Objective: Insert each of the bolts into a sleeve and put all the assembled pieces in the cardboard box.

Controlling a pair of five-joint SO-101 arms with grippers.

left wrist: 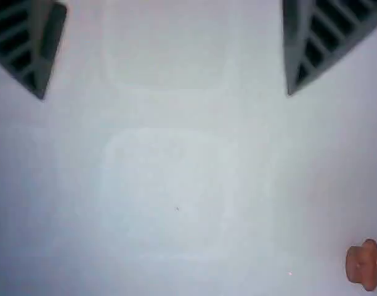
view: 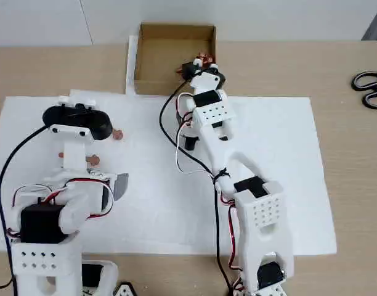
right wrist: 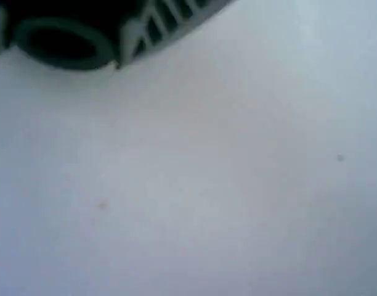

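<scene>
The cardboard box [view: 167, 58] stands at the far edge of the white paper sheet [view: 151, 203]. My right gripper [view: 198, 65] hangs over the box's right front corner, with reddish-brown pieces [view: 204, 59] showing at its tip; whether it holds them is unclear. My left gripper [left wrist: 164, 92] is open low over bare paper at the left, its grey ribbed fingers [left wrist: 28, 43] wide apart and nothing between them. A brown bolt [left wrist: 364, 265] lies just off to one side of it. Two brown pieces [view: 117, 134] [view: 93, 160] lie on the paper beside the left arm [view: 74, 154].
Scissors [view: 370, 87] lie on the wooden table at the far right. The right arm [view: 256, 209] stretches from the near edge across the sheet to the box. A black sleeve shows between its gripper fingers in the right wrist view above a plain white surface.
</scene>
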